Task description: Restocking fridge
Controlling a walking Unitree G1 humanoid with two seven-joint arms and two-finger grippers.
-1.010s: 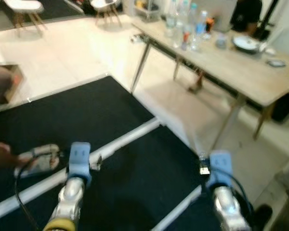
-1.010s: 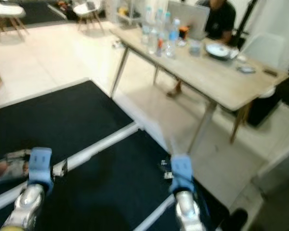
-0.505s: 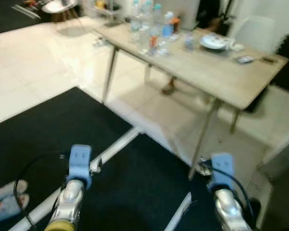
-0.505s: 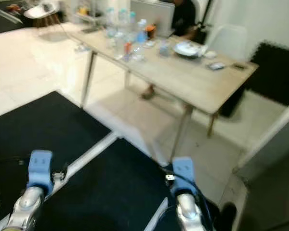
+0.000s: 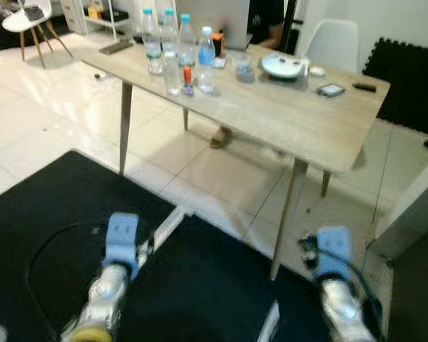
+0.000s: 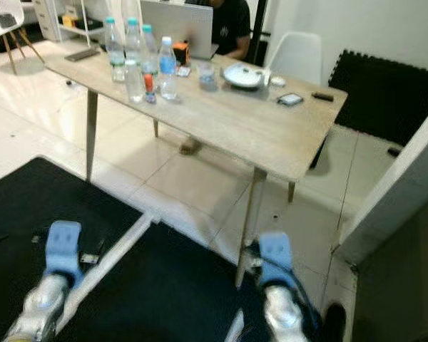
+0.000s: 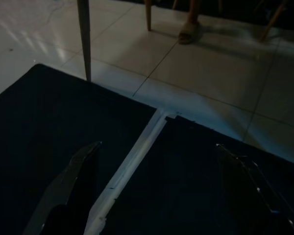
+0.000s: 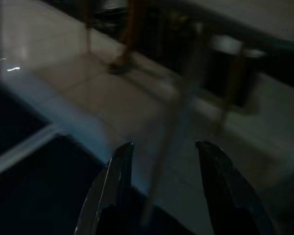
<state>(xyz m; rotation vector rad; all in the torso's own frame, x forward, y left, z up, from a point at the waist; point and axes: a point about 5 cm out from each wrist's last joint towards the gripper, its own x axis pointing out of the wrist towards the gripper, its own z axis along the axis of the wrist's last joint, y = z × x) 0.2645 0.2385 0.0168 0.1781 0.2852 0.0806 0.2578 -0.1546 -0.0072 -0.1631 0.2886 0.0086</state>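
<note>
Several water bottles [image 5: 172, 50] with blue and teal caps stand at the far left end of a light wooden table [image 5: 299, 121] ahead of me. Both arms are held low in front of my body, short of the table, over black floor mats [image 5: 36, 214]. In the left wrist view my left gripper [image 7: 158, 146] is open, with nothing between its fingers, above a white strip [image 7: 132, 161] between the mats. In the right wrist view my right gripper [image 8: 164, 144] is open and empty too, pointing toward a table leg [image 8: 169, 132].
A person [image 6: 228, 21] sits behind a laptop [image 6: 175, 25] at the table's far side, one sandalled foot [image 5: 220, 137] under it. A rounded white device and a phone [image 5: 331, 90] lie on the table. A white chair [image 5: 332, 43] stands behind. A pale panel [image 6: 406, 192] rises at the right.
The camera has swung right, so the table now sits nearer the centre and sharper. The slippered foot at the left has left the picture. Both arms keep their pose.
</note>
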